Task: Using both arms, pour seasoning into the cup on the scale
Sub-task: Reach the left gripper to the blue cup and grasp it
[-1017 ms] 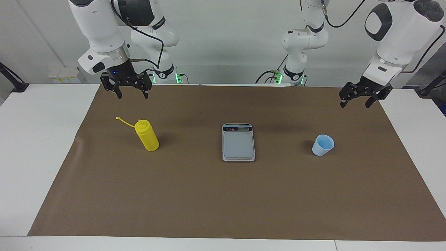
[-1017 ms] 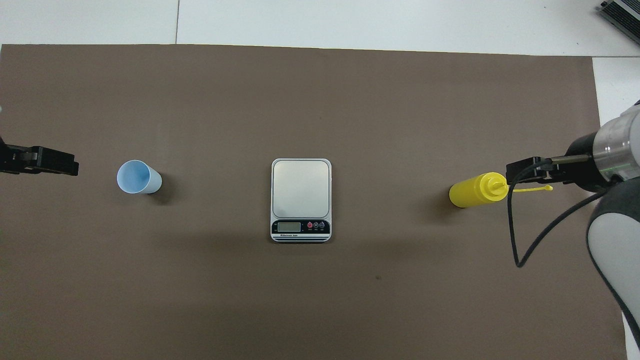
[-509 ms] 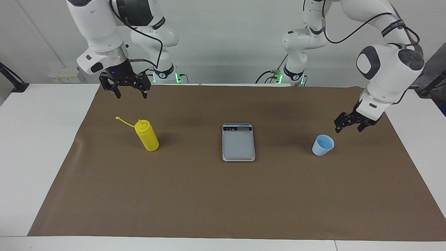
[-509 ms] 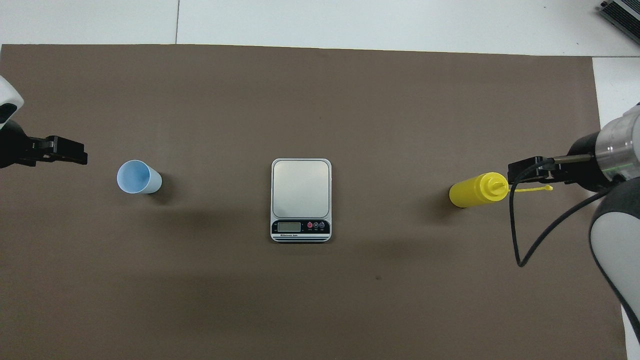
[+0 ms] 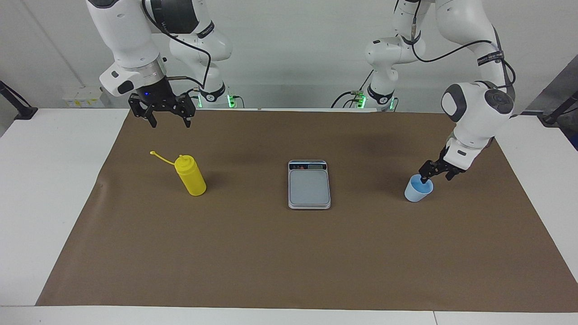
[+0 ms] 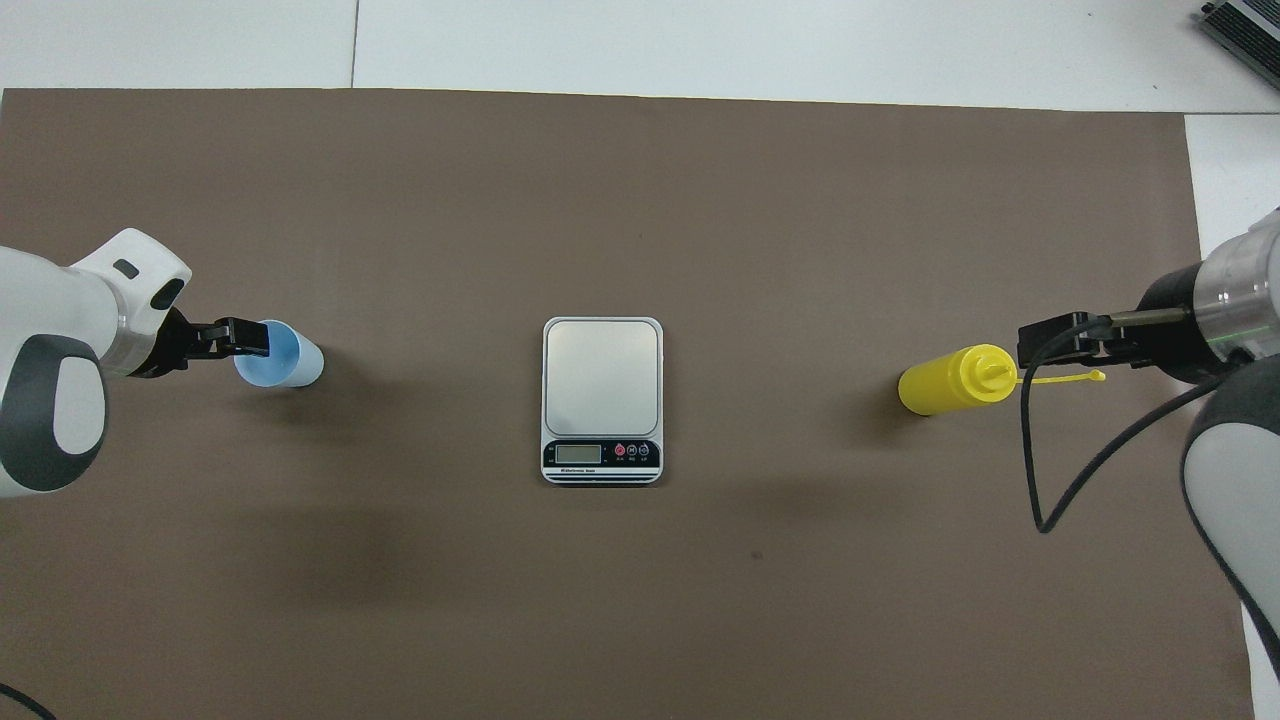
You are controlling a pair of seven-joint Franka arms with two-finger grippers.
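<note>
The pale blue cup (image 5: pixel 416 192) (image 6: pixel 292 366) stands upright on the mat toward the left arm's end. My left gripper (image 5: pixel 435 176) (image 6: pixel 246 339) is open and low at the cup's rim: one fingertip dips into its mouth, the other stays outside. The yellow seasoning bottle (image 5: pixel 192 179) (image 6: pixel 944 386) stands toward the right arm's end, its cap strap hanging loose. High above the mat, a little nearer to the robots than the bottle, my right gripper (image 5: pixel 170 121) (image 6: pixel 1048 342) hangs open and empty. The silver-grey scale (image 5: pixel 309 186) (image 6: pixel 602 376) lies between cup and bottle, its plate bare.
A brown mat (image 5: pixel 289 253) covers most of the white table (image 5: pixel 49 189). A black cable (image 6: pixel 1038 480) loops down from the right arm's wrist. A grey device (image 6: pixel 1242 28) sits at the table's corner farthest from the robots, at the right arm's end.
My left arm has come almost straight down from high above the cup until its open gripper reached the cup's rim. The right gripper has hardly moved. Cup, bottle and scale stayed put.
</note>
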